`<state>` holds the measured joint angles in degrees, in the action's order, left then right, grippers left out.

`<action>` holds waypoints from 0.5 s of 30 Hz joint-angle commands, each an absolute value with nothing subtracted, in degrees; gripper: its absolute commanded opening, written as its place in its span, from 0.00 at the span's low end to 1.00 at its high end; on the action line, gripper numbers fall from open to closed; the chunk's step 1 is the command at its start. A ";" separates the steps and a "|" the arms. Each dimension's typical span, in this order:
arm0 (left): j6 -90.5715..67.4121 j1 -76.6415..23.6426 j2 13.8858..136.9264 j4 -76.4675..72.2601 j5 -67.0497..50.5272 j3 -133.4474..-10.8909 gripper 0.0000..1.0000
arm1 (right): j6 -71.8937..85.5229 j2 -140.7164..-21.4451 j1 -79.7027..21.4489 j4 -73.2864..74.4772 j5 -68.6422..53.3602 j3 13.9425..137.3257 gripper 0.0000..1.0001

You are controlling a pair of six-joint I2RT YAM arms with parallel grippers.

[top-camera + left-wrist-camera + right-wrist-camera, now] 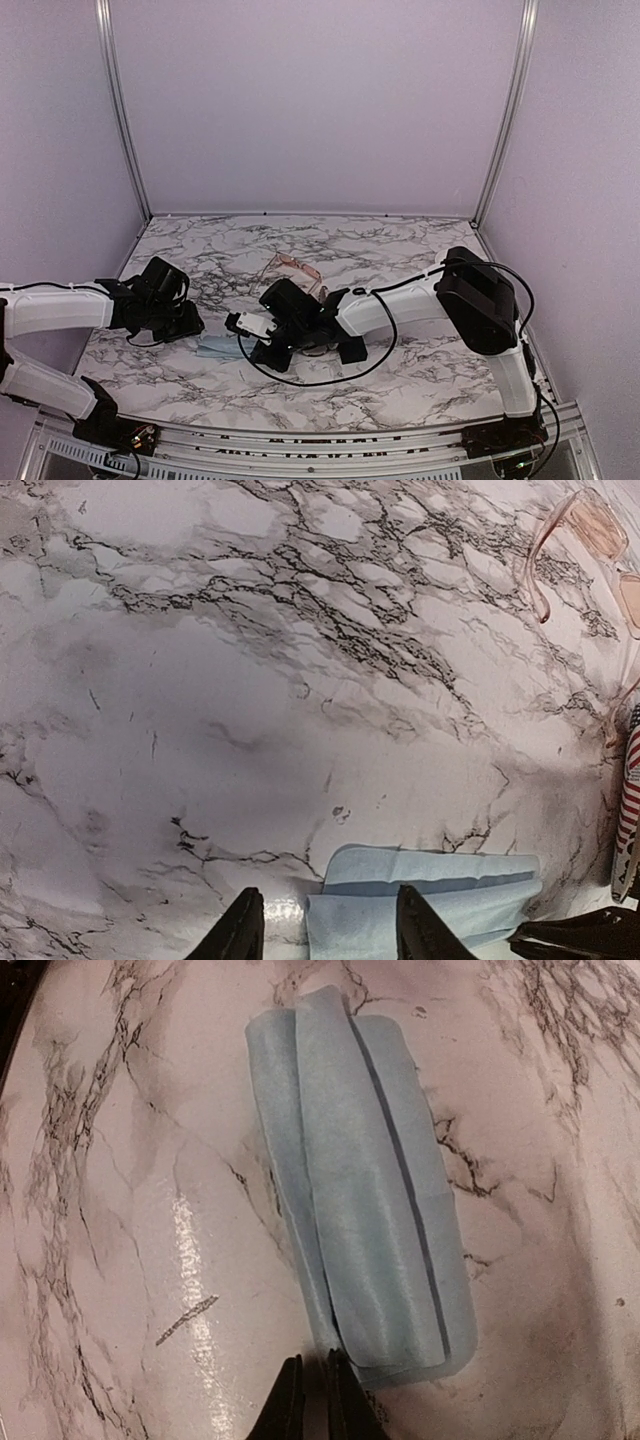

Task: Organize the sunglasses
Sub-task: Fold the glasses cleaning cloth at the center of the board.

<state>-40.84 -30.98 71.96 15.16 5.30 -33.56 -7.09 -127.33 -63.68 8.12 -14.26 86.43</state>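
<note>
Carefully: the right gripper [306, 1405] has its fingers almost together at the folded blue cloth's [370, 1190] end; whether they pinch it I cannot tell. The left gripper [325, 935] hangs released over the cloth's corner. The pink-lensed wire sunglasses [592, 528] lie beyond the cloth. Best to take the cloth's edge squarely.

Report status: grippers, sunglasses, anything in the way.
Left gripper open, empty. Right gripper nearly shut at blue cloth edge. Pink-lensed sunglasses on table, untouched. Second pair partly seen.

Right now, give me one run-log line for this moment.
left gripper open above blue cloth | right gripper nearly shut at cloth's end | pink sunglasses lying apart, untouched
</note>
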 commanded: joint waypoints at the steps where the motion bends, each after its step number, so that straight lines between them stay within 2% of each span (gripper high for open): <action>1: -40.00 -30.85 70.66 14.39 4.62 -32.65 0.45 | -6.83 -128.49 -63.28 8.25 -12.96 86.87 0.10; 3: -39.84 -30.86 70.28 14.42 4.32 -32.49 0.45 | -6.82 -128.61 -63.28 8.40 -13.18 87.05 0.06; 4: -39.75 -30.86 69.98 14.46 4.10 -32.44 0.45 | -6.85 -128.61 -63.28 8.42 -13.25 87.03 0.01; 15: -36.69 -31.00 60.83 24.17 -0.10 -35.05 0.43 | -7.19 -123.42 -63.28 10.54 -14.10 86.57 0.00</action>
<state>-39.24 -30.98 64.47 18.28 2.26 -33.01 -7.14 -127.15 -63.68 8.40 -13.89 86.43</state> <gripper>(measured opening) 0.430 0.007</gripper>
